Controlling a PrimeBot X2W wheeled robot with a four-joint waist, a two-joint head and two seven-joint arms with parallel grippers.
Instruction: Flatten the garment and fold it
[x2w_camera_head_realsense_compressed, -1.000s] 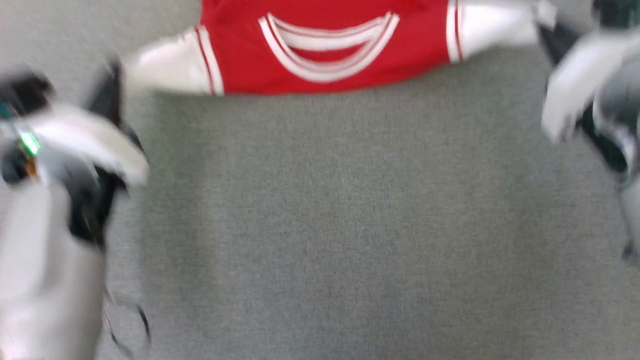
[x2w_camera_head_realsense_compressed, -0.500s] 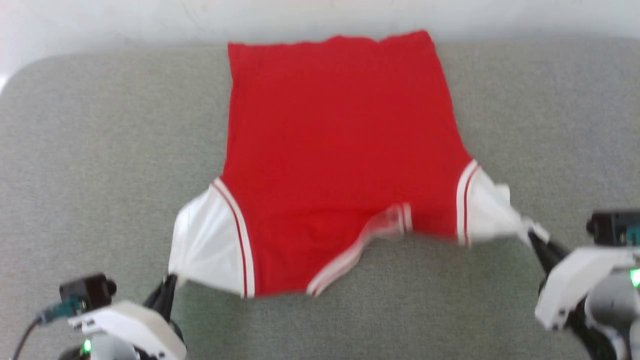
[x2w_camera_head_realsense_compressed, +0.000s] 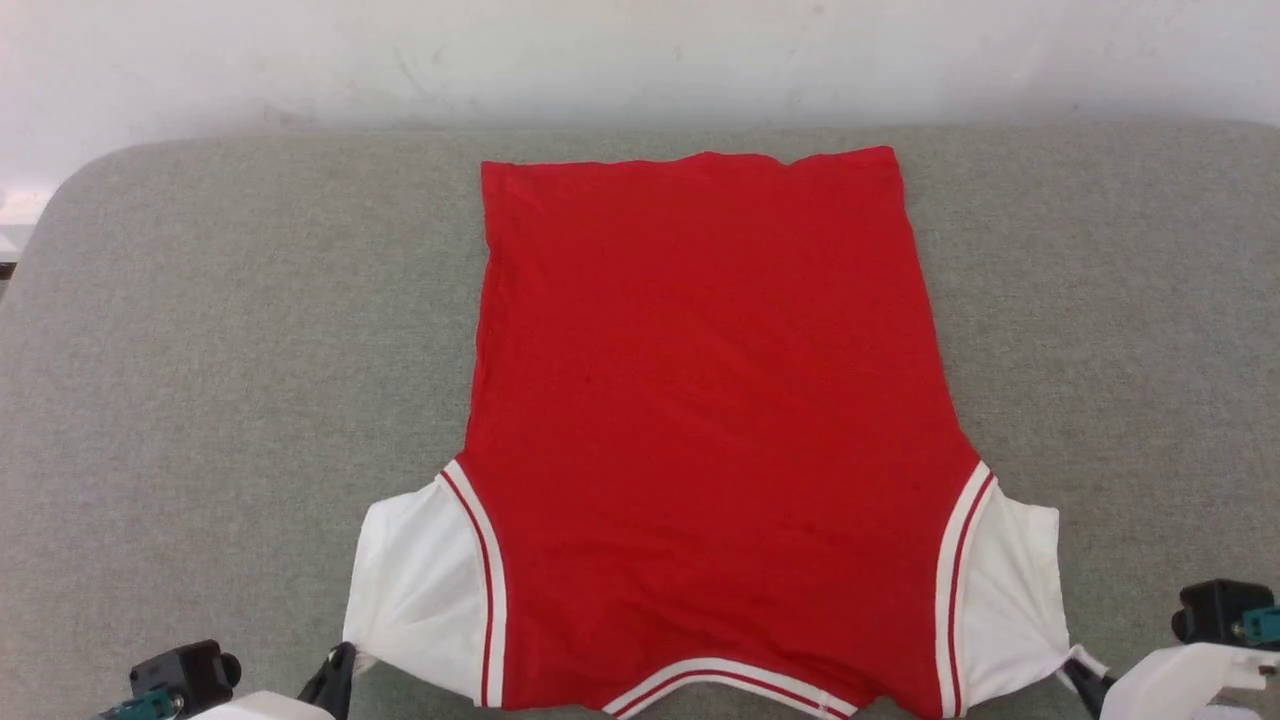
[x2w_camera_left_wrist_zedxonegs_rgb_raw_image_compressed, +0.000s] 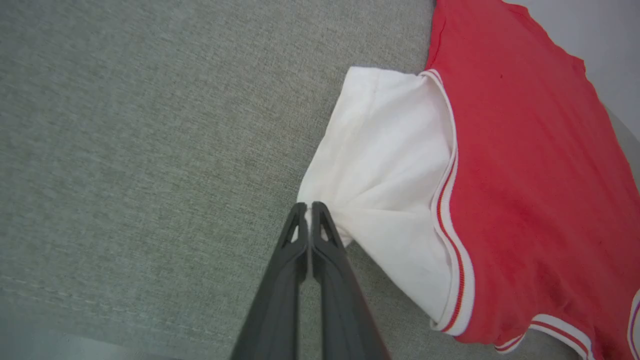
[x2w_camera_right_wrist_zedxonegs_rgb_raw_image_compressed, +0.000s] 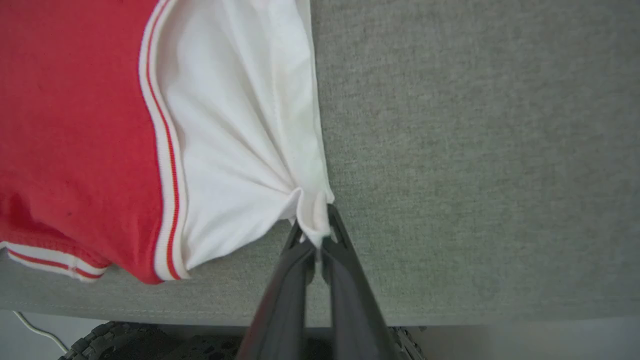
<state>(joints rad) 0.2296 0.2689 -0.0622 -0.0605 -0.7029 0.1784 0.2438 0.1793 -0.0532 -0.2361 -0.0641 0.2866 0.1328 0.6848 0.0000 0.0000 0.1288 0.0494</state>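
The garment (x2w_camera_head_realsense_compressed: 700, 400), a red shirt with white short sleeves and red-white striped trim, lies spread flat on the grey table (x2w_camera_head_realsense_compressed: 220, 350), plain side up, hem at the far end and collar at the near edge. My left gripper (x2w_camera_head_realsense_compressed: 340, 668) is shut on the corner of the left white sleeve (x2w_camera_left_wrist_zedxonegs_rgb_raw_image_compressed: 380, 165); its fingertips (x2w_camera_left_wrist_zedxonegs_rgb_raw_image_compressed: 309, 209) pinch the cloth. My right gripper (x2w_camera_head_realsense_compressed: 1082, 675) is shut on the corner of the right white sleeve (x2w_camera_right_wrist_zedxonegs_rgb_raw_image_compressed: 240, 125), which bunches at the fingertips (x2w_camera_right_wrist_zedxonegs_rgb_raw_image_compressed: 316, 235). No lettering shows.
A pale wall (x2w_camera_head_realsense_compressed: 640, 60) rises behind the table's far edge. Grey fabric surface lies open on both sides of the shirt. The table's near edge (x2w_camera_right_wrist_zedxonegs_rgb_raw_image_compressed: 450, 315) runs just below my right gripper, with a dark wheel (x2w_camera_right_wrist_zedxonegs_rgb_raw_image_compressed: 110, 342) beneath it.
The head camera has tilted up, so the whole shirt came into sight. Both grippers have drawn the sleeves toward the near edge, and the shirt has settled flat.
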